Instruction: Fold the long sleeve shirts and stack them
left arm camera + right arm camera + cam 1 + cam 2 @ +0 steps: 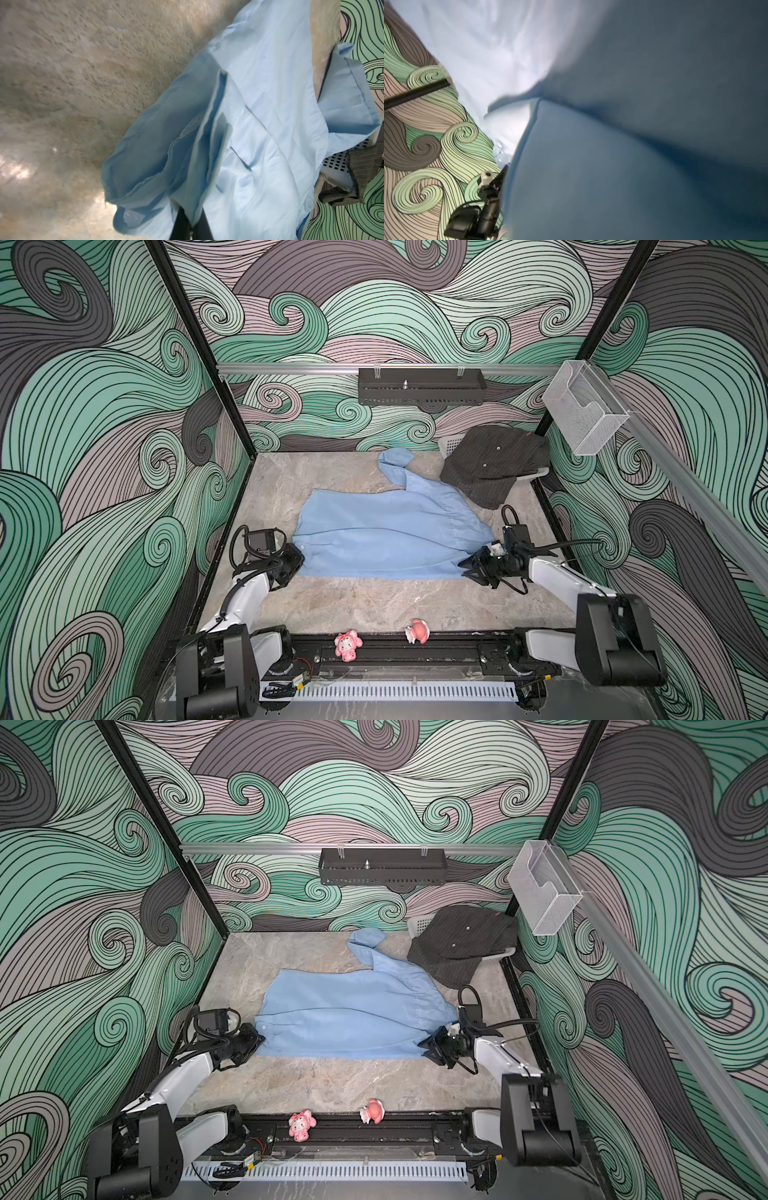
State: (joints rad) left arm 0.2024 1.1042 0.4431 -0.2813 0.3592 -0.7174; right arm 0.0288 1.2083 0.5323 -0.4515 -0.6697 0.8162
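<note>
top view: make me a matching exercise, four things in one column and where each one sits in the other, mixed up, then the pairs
Things
1 light blue shirt
2 dark pinstriped shirt
3 pink toys
4 black tray

Places
a hung on the back rail
b draped over the white basket, far right corner
c spread across the middle of the table
d at the table's front edge

Pairs: 1-c, 2-b, 3-d, 4-a

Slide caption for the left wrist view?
Left claw shut on light blue cloth shirt spread on mottled beige tabletop.
</note>
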